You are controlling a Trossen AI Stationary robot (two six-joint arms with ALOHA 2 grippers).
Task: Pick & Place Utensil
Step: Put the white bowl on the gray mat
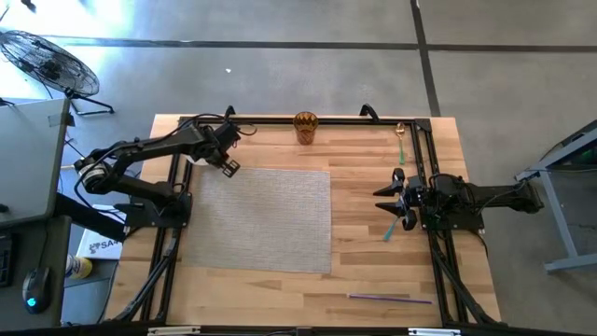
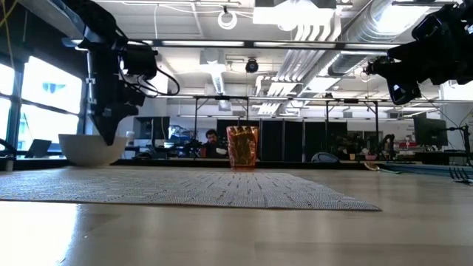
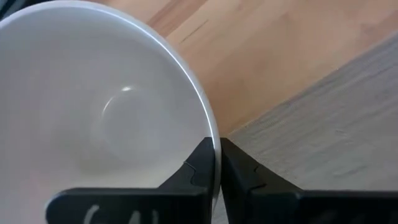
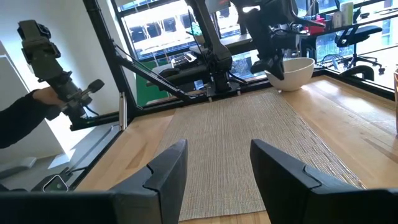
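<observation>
Wooden table (image 1: pixel 364 233), grey mat (image 1: pixel 261 219) across it. Left gripper (image 3: pixel 217 163) pinches the white bowl (image 3: pixel 93 106) rim, far left. Right gripper (image 4: pixel 214 165) hangs partly open over a teal utensil (image 1: pixel 389 231).

You are looking at a light wooden table (image 1: pixel 364 187) that is carrying a grey woven mat (image 1: pixel 261 219) across its left-middle. An amber cup (image 1: pixel 306 126) is standing at the far edge, beyond the mat's far right corner. A white bowl (image 2: pixel 90 149) is sitting near the mat's far left corner. To the right, a gold spoon (image 1: pixel 400 133) is lying by the far corner, a teal utensil (image 1: pixel 389 230) mid-right, and a purple utensil (image 1: pixel 389 298) along the near edge
</observation>
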